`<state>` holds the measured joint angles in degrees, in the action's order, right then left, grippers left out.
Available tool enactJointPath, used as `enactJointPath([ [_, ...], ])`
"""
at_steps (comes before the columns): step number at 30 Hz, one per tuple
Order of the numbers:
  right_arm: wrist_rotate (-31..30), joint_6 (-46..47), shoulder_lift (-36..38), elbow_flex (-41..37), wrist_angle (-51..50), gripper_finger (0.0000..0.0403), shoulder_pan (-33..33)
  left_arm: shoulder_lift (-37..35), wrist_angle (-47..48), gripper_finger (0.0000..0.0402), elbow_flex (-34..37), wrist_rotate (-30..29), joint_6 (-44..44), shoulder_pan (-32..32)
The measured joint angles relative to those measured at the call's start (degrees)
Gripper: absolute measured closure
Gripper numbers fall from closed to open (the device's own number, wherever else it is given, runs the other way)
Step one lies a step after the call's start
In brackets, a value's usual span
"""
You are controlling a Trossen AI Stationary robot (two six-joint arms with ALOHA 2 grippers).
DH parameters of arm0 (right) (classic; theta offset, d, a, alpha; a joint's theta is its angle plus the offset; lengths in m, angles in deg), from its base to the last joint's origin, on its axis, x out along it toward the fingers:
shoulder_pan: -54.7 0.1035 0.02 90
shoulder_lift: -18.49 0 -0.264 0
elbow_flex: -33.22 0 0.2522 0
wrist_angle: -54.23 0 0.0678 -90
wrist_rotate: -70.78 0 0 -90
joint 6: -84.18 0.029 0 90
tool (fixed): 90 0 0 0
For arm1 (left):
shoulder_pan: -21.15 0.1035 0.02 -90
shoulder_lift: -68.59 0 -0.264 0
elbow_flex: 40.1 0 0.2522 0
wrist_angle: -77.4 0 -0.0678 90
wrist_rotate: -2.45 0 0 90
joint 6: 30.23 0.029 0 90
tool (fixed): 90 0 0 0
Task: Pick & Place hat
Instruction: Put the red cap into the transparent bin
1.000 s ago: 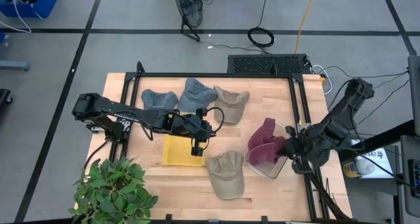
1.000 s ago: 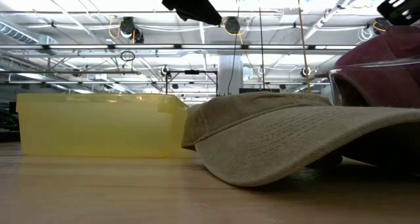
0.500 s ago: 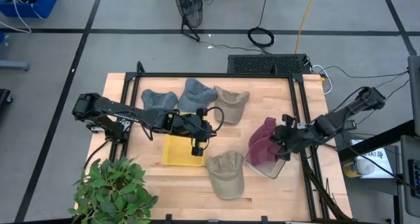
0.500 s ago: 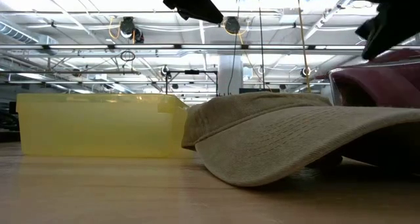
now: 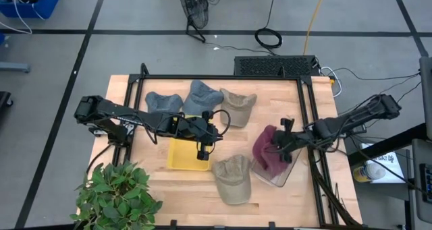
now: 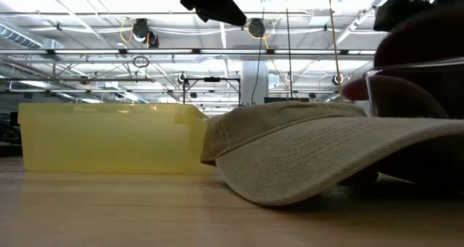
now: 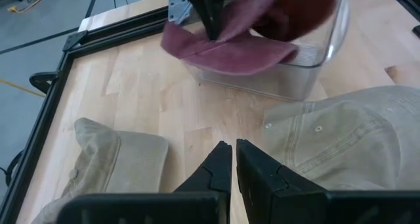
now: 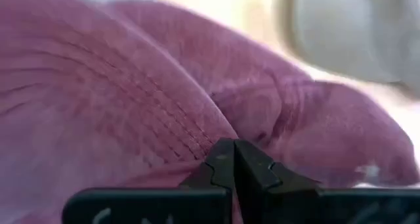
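Wooden table [image 5: 304,189]; clear bin [image 5: 277,176] at right, maroon hat [image 5: 268,152] inside, brim toward the table's front edge, long axis slanting across the bin. Right gripper [image 5: 283,144] pressed against the hat's crown, fingers closed together. Left gripper [image 5: 202,151] above yellow tray [image 5: 182,159], fingers nearly closed, empty.

A leafy plant [image 5: 116,194] sits at the table's [image 5: 283,196] corner; a fan [image 5: 194,7], perhaps, stands beyond.

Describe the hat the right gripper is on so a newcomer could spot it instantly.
Start at the table's right side, where a clear plastic bin sits by the black frame rail. The maroon hat lies draped over it, under the right gripper. It is the only red one; the others are tan or blue-grey.
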<state>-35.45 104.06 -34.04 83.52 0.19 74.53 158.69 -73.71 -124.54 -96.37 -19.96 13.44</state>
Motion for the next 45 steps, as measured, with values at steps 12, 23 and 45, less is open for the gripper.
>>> enactJointPath([
  [12,-2.44,-1.43,0.78,1.04,-0.52,0.0403,0.50,0.00,0.02,0.0371,0.00,0.02,-0.29,0.00],
  [23,-7.79,-11.86,2.03,9.43,1.56,0.0403,1.95,0.00,0.02,0.0371,0.00,1.48,-0.44,-0.09],
  [45,-3.26,-12.14,-11.31,7.23,-0.74,0.0403,-1.49,0.00,0.10,0.0371,0.00,1.53,-0.94,-0.09],
])
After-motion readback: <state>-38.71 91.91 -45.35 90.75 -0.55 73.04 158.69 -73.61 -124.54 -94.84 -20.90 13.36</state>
